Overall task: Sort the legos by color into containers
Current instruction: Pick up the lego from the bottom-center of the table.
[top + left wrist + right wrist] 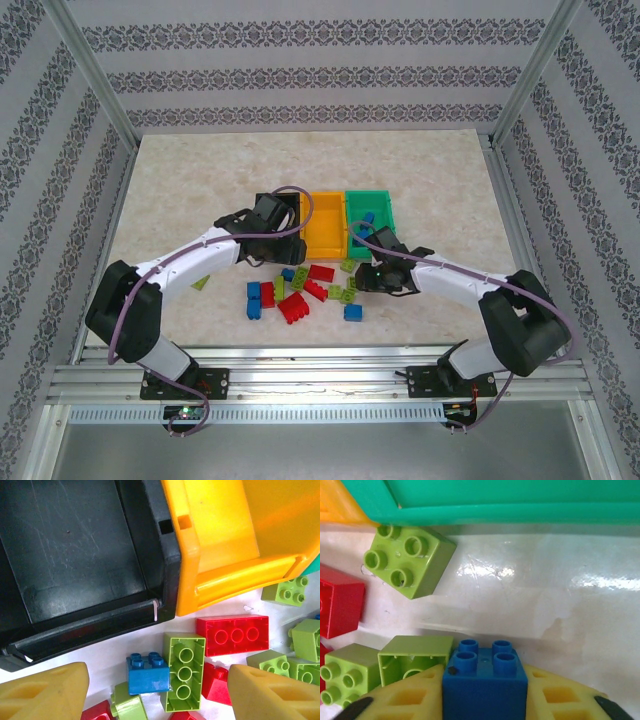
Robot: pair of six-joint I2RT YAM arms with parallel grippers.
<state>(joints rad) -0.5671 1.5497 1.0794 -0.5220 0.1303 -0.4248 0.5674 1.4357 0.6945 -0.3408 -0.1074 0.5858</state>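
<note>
While left hand (157,692) gapes empty over legos (232,635), right hand (485,697) pinches blue brick (485,677)

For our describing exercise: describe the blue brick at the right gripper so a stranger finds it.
Find the green bin, rightmost of three. Just before its near wall, the right gripper pinches a blue brick. It alone sits between yellow fingers, four studs up.

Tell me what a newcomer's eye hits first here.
The bright scatter of red, blue and lime legos on the pale table, lying just on the arms' side of the black bin, orange bin and green bin set in a row. Next, the right gripper clamped on a blue brick near the green bin, and the left gripper open above the pile.
</note>
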